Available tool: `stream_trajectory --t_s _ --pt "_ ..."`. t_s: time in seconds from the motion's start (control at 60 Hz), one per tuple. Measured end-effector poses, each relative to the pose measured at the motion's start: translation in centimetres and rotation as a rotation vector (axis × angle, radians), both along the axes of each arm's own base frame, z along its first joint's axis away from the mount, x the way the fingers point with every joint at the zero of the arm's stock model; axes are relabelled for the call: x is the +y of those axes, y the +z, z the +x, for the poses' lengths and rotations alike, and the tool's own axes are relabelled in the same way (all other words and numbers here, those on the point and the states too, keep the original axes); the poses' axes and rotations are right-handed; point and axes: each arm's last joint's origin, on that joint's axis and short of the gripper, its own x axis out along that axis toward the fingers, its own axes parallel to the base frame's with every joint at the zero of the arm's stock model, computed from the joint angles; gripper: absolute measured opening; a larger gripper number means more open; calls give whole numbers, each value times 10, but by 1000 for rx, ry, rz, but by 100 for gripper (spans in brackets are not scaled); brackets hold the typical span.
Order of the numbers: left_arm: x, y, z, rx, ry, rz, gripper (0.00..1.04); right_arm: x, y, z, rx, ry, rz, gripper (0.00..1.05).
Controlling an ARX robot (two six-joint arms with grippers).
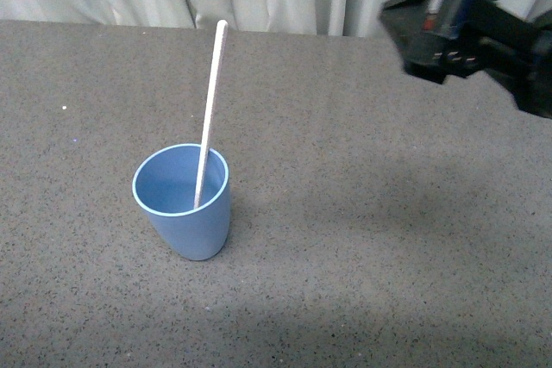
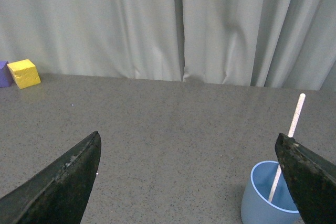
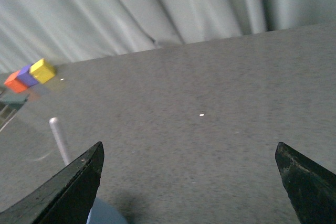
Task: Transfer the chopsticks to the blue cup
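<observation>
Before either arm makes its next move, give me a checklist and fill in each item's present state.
1. The chopstick is in the blue cup: ok. Its lower end is inside and the shaft leans on the rim.
2. The blue cup stands upright on the grey table: ok.
3. The left gripper is open and empty: ok.
4. The right gripper is open and empty: ok.
5. The right gripper is clear of the chopstick: ok, off to the side in the front view.
6. The chopstick's tip rests on the cup's floor: cannot tell.
</observation>
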Motion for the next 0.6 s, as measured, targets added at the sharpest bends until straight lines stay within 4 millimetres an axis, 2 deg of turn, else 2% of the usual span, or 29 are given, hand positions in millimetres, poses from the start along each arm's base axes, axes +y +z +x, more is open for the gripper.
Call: stream_trajectory --t_s 0.2,0.35,0.45,0.6 --pt "0 0 0 0 0 0 98 -43 3 -16 -19 -222 -166 95" --pt "0 0 0 0 0 0 98 -67 12 -41 -40 -263 -138 95" --pt "0 0 0 0 0 0 98 -76 12 -58 -243 -385 -253 77" --pt "0 0 0 0 0 0 98 -86 14 -77 -308 -361 -326 48"
